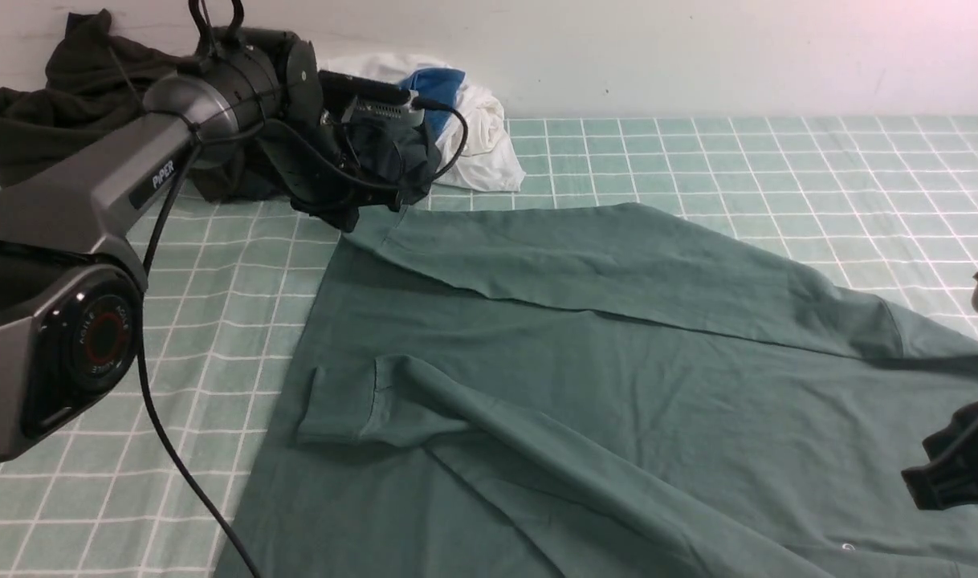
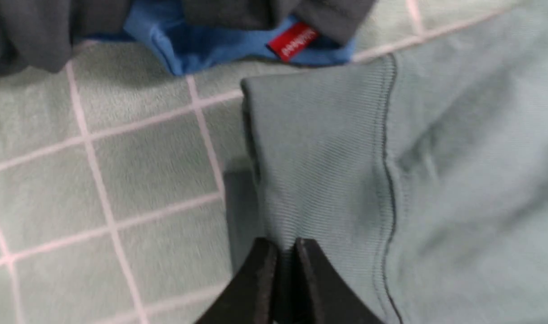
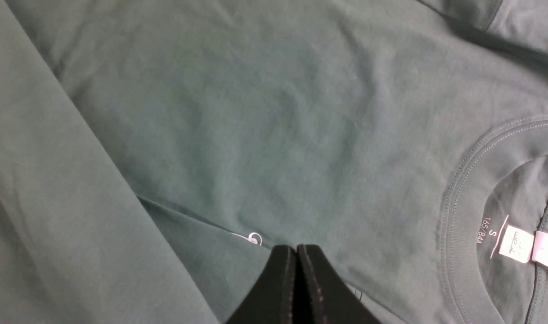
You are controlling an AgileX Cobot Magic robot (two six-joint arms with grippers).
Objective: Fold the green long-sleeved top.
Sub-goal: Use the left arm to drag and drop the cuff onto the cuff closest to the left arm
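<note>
Left wrist view: left hand [image 2: 285, 246] pinches green long-sleeved top [image 2: 328, 157] at cuff — right hand [image 3: 296, 250] closed

The green long-sleeved top [image 1: 585, 401] ran past the front view's bottom and right edges. Just beyond its far cuff [image 2: 319, 148], a red label [image 2: 293, 41] bore lettering too blurred to read. In the front view the left hand [image 2: 286, 247] there was hidden, probably behind its own wrist.

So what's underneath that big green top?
A pale checked sheet shows all around the green long-sleeved top and presumably continues beneath. Anything directly under the fabric is covered, so I cannot tell.
</note>
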